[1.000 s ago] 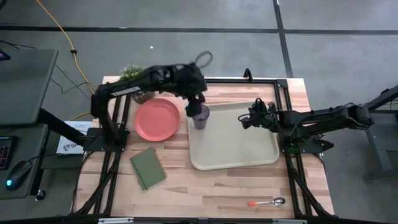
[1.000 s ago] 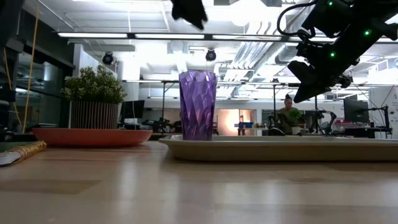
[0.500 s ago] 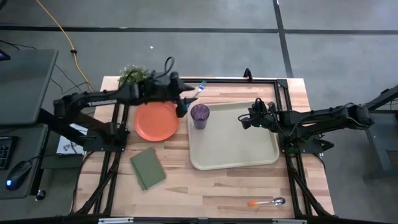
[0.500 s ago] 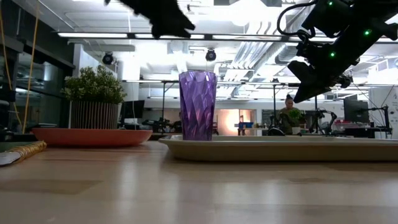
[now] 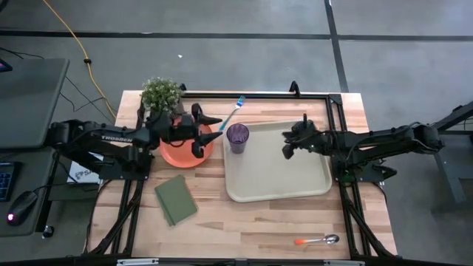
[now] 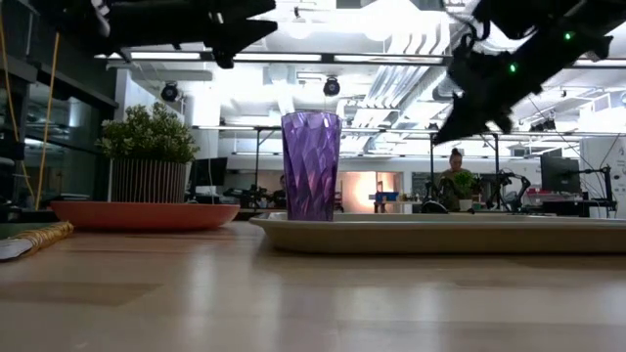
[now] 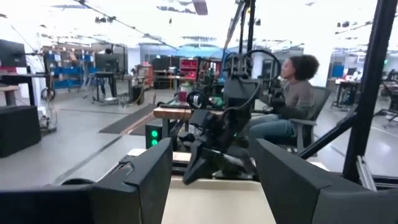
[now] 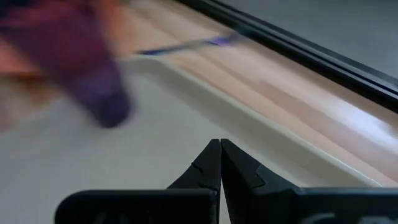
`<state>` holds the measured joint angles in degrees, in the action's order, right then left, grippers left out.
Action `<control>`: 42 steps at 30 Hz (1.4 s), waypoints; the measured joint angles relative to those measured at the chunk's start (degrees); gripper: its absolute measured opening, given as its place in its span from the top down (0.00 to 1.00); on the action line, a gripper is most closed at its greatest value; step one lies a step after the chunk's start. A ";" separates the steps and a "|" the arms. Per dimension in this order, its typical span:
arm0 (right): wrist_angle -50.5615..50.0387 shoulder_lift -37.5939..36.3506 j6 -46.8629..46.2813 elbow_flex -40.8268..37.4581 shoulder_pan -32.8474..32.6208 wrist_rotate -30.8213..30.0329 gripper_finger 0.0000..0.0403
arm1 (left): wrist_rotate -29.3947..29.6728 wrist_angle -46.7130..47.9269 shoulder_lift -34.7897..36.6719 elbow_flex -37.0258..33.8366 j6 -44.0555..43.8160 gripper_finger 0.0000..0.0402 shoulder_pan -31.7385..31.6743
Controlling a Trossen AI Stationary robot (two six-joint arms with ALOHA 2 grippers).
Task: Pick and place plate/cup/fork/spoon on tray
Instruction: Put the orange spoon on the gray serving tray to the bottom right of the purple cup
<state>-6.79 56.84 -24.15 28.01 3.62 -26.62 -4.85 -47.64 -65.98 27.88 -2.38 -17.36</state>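
Observation:
The purple cup [image 5: 237, 136] stands upright in the far left corner of the beige tray [image 5: 288, 185]; it also shows in the low view [image 6: 311, 166]. The orange-red plate [image 5: 181, 154] lies on the table left of the tray. The blue-handled fork [image 5: 230, 113] lies on the table beyond the tray. The spoon [image 5: 318, 240] lies near the table's front edge. My left gripper [image 5: 202, 131] hangs open above the plate, empty. My right gripper [image 5: 285, 146] is shut and empty above the tray, right of the cup.
A potted green plant [image 5: 161, 94] stands at the far left behind the plate. A green rectangular pad [image 5: 176, 199] lies in front of the plate. A black frame [image 5: 295, 94] runs along the table's far and right sides. A person sits in the room beyond the table [image 7: 292, 93].
My left gripper has drawn back from above the cup toward the table's left edge and now hangs over the plate; the fork behind it has come into view. My right gripper has shifted a little toward the cup. The cup stays upright on the tray.

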 joint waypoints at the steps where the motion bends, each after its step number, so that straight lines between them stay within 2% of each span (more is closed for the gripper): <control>1: 2.65 0.00 2.45 0.00 0.00 3.68 1.00 | 0.01 -0.32 0.01 -0.42 0.01 0.48 0.30; 4: 10.50 0.00 9.07 0.00 0.00 15.66 1.00 | 0.03 -0.20 -0.06 -0.92 0.79 0.48 0.94; 6: 14.99 0.00 10.28 0.04 -0.02 22.99 1.00 | 0.01 -0.26 -0.06 -0.77 2.25 0.48 0.98; 8: 14.83 0.00 8.01 1.48 -0.10 27.66 0.99 | 0.03 -0.31 -0.06 -0.74 2.35 0.48 0.98; 10: 12.68 0.00 5.05 3.55 -0.70 29.70 0.96 | 0.07 -0.24 0.17 -0.74 2.52 0.48 0.98; 14: 2.78 0.13 0.86 9.32 -4.83 29.70 0.83 | 0.10 -0.31 0.23 -0.74 2.56 0.48 0.98; 18: -10.72 1.37 -5.68 15.77 -12.01 28.09 0.69 | 0.10 -0.28 0.23 -0.74 2.55 0.48 0.98; 21: -19.85 3.00 -15.17 19.32 -18.19 28.11 0.64 | 0.10 -0.26 0.23 -0.73 1.82 0.48 0.98; 24: -24.25 4.99 -27.56 19.97 -25.58 28.31 0.63 | 0.08 -0.22 0.23 -0.72 1.01 0.48 0.98; 33: -23.14 13.97 -62.74 19.91 -47.78 28.87 0.62 | 0.10 0.26 0.21 -0.72 -0.12 0.48 0.98; 38: -20.31 20.04 -78.36 19.91 -55.19 29.78 0.62 | 0.12 0.26 0.21 -0.72 -0.47 0.48 0.98; 42: -16.17 25.88 -84.90 19.91 -59.27 31.78 0.62 | 0.12 0.14 0.21 -0.72 0.12 0.48 0.98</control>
<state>-22.96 82.72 -109.05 47.92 -55.65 5.16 -4.73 -47.49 -65.78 27.16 -2.25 -16.38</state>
